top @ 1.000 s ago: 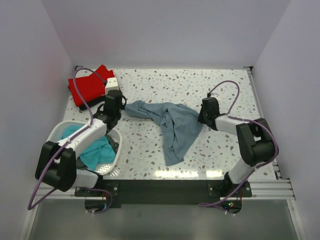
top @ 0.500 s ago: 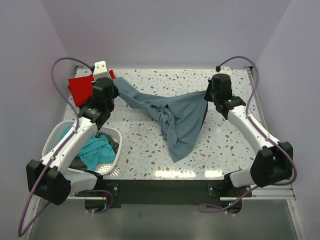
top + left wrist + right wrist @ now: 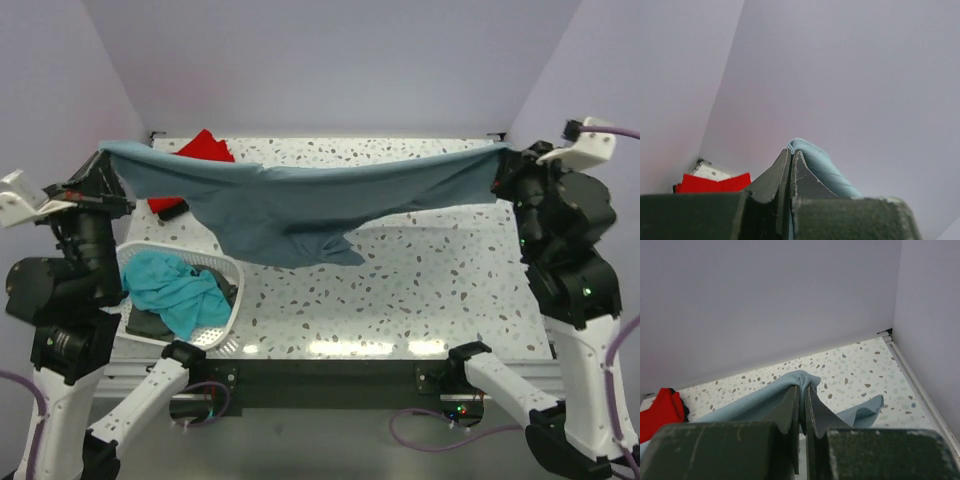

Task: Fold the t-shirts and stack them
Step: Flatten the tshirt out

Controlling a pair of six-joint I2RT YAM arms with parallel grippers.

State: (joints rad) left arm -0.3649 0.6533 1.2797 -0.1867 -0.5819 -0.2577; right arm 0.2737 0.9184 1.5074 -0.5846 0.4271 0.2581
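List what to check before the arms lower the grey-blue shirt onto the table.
1. Left claw shut on one end of the grey-blue t-shirt: ok.
2. Right claw shut on the opposite end: ok.
3. Top edge pulled taut between the arms: ok.
4. Shirt spread flat: not ok, the middle sags and bunches.
5. Sagging cloth apart from the basket: cannot tell.
6. Red t-shirt out of the landing spot: ok, at the far left corner.
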